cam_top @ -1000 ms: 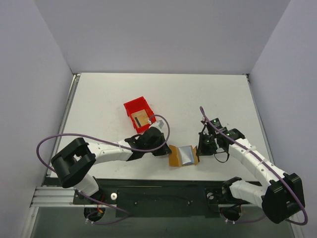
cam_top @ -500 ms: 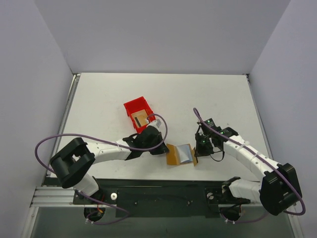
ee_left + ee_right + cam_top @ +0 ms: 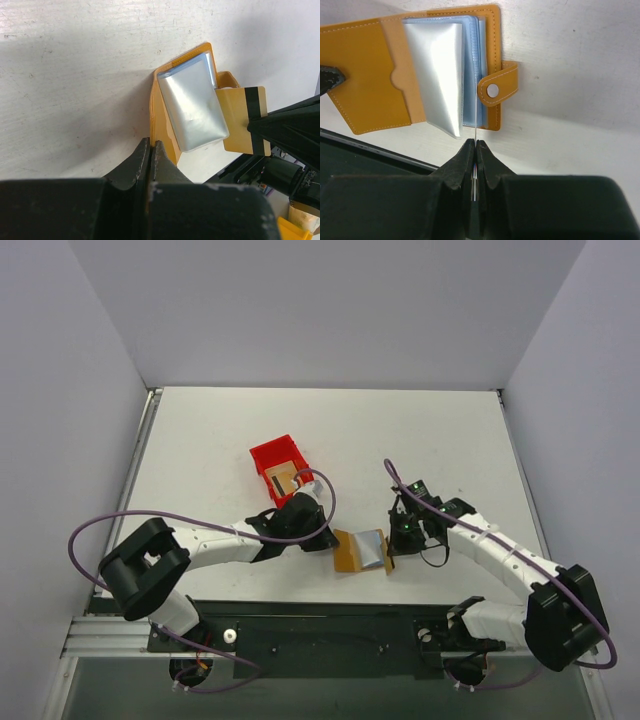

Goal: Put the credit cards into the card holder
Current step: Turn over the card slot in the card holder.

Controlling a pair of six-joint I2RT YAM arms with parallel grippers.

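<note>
The card holder (image 3: pixel 360 551) lies open near the table's front edge, an orange-tan wallet with pale blue sleeves (image 3: pixel 440 75) and a snap tab (image 3: pixel 497 90). My left gripper (image 3: pixel 151 146) is shut on the edge of its left flap (image 3: pixel 161 125). My right gripper (image 3: pixel 475 146) is shut on a credit card (image 3: pixel 476 122), seen edge-on there with its front edge among the sleeves. In the left wrist view that credit card (image 3: pixel 242 120) is golden with a black stripe and lies at the holder's right side. Another tan card (image 3: pixel 283 480) lies in the red bin.
The red bin (image 3: pixel 272 455) stands behind the left gripper (image 3: pixel 328 540), a little left of the table's middle. The black rail (image 3: pixel 330 625) with both arm bases runs just in front of the holder. Purple cables loop beside each arm.
My right gripper has moved left with the card, up to the holder's right edge. The holder and the left gripper have shifted slightly left.
</note>
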